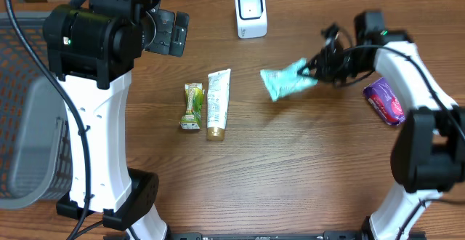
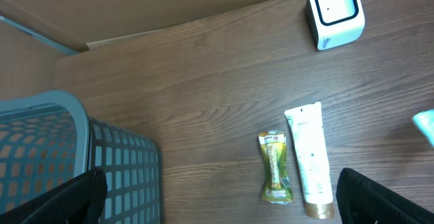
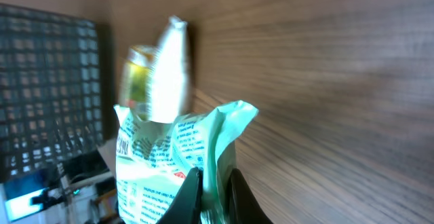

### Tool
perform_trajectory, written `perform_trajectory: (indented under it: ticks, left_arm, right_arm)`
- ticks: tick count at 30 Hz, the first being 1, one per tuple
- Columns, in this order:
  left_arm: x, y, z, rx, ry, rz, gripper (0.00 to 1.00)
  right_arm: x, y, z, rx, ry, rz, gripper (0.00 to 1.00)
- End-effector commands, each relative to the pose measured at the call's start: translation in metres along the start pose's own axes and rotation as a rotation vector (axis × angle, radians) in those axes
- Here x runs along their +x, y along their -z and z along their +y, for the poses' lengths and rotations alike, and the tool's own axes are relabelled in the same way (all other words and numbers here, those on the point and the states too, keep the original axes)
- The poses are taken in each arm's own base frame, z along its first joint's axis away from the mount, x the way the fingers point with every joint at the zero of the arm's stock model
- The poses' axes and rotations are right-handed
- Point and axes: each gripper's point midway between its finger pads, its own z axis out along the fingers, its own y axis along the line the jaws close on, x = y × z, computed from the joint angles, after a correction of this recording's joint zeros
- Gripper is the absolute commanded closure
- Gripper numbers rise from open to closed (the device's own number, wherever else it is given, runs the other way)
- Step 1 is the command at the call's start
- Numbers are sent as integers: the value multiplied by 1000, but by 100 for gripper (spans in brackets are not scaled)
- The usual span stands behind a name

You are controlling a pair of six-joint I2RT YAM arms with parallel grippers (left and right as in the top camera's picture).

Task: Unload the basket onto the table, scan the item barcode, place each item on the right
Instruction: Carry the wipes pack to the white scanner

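Packet (image 1: 288, 82) hangs pinched in right gripper (image 1: 310, 70).

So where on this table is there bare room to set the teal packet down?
The widest bare table lies along the near edge, between the white tube and the purple pack. Another patch: between the scanner and the white tube. Crowded: white tube beside sachet; basket fills the left.
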Motion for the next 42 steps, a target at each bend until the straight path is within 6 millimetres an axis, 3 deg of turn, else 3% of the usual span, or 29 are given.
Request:
perform_trajectory:
  ticks: [1,7,14,27,32,36,42]
  left_arm:
    - [-1,1,3,-9,1,-6,1]
    - [-1,1,3,-9,1,-6,0]
    - [-1,1,3,-9,1,-6,0]
    - [-1,1,3,-9,1,-6,1]
    - [-1,1,3,-9,2,-6,0]
    - [-1,1,3,-9,1,-6,1]
    - [-1,1,3,-9,1,-6,0]
  right_arm:
    - [-27,70,90,33,231,-177,96]
    - [-28,100,135,163,343,-293,96]
    - [-25,103,171,157,430,-353,96]
    - [-59,126,158,306,262,-546,96]
    - [-82,153,183,516,321,-726,96]
    - [-100,158,200,718,419,-817,96]
    - [-135,150,185,1128,507,-915,96]
